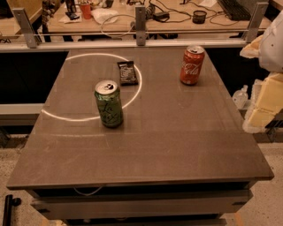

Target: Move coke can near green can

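Near edge: grey table (146, 150), its top bare at the front.

Green can (108, 104) upright, left of centre. Silver top, tab opening visible, dark scribbled markings on green, none legible. It stands on the near arc of a thin white ring (66, 117) marked on the tabletop.

Small black snack packet (127, 73) lies flat just behind the green can, on the ring's right arc. Pale print, unreadable. It sits behind the straight line between the two cans.

Coke can (192, 65) upright at the far right of the table, well apart from the green can. Red body, silver top, white "Coca-Cola" script running up its side.

Gripper (260, 115) off the table's right edge, cream-coloured, partly cut off; fully open.

Beyond: metal rail (132, 43), then a desk with a red cup (86, 9) and cables.
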Robot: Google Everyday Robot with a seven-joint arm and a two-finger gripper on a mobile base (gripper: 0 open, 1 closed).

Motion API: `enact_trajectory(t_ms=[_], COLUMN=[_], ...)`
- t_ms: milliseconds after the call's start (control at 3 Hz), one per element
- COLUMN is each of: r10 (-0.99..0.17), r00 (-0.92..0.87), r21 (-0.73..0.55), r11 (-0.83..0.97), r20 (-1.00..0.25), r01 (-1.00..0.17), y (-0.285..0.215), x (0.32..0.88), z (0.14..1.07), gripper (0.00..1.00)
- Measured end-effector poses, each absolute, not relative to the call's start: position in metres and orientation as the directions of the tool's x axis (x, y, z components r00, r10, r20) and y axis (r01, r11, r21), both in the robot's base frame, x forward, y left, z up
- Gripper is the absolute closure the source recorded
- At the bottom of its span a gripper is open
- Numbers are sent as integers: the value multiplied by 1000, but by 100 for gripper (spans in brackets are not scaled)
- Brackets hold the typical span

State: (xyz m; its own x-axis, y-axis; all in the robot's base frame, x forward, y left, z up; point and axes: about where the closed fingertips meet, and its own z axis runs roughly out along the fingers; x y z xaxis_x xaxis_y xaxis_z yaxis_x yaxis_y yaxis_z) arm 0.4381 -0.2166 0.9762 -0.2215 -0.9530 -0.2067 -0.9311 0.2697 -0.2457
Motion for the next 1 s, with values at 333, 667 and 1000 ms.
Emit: enact_trajectory(t_ms=[333, 667, 1000], r10=[-953, -939, -877], r00=[-221, -247, -319], r21=[-246, -262, -284], r11=[270, 307, 428], r20=[-207, -239, -359], r01=[-931, -915, -858], y=[-217, -219, -225], x=[438, 444, 460], z=[976, 979, 980], gripper=[0, 0, 0])
